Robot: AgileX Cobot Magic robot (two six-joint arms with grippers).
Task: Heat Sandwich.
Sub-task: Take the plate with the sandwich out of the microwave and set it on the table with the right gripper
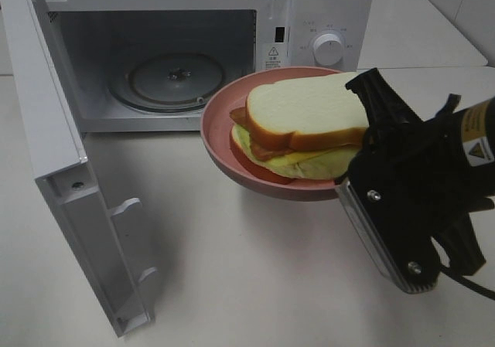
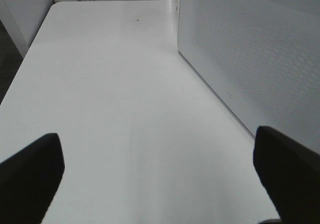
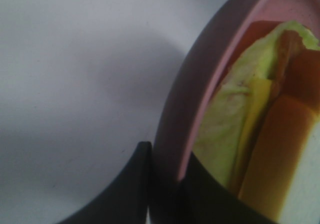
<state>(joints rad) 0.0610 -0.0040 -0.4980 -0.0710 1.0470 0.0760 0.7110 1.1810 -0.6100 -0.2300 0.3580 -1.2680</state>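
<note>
The sandwich [image 1: 305, 123], white bread over green lettuce and reddish-brown filling, lies on a round pink plate [image 1: 213, 130]. The plate hangs tilted above the table, in front of the open microwave [image 1: 325, 22]. My right gripper [image 1: 349, 178] is shut on the plate's rim at its right side. In the right wrist view the gripper [image 3: 165, 184] pinches the pink rim [image 3: 175, 124], with the sandwich [image 3: 240, 134] just inside. My left gripper [image 2: 160, 179] is open over bare table with nothing between its fingers [image 2: 30, 179]. It does not show in the exterior view.
The microwave door [image 1: 69, 177] swings out to the left toward the front. A glass turntable [image 1: 176, 76] lies in the cavity. A white perforated panel [image 2: 250, 59] stands close beside my left gripper. The white table [image 1: 247, 270] stretches in front.
</note>
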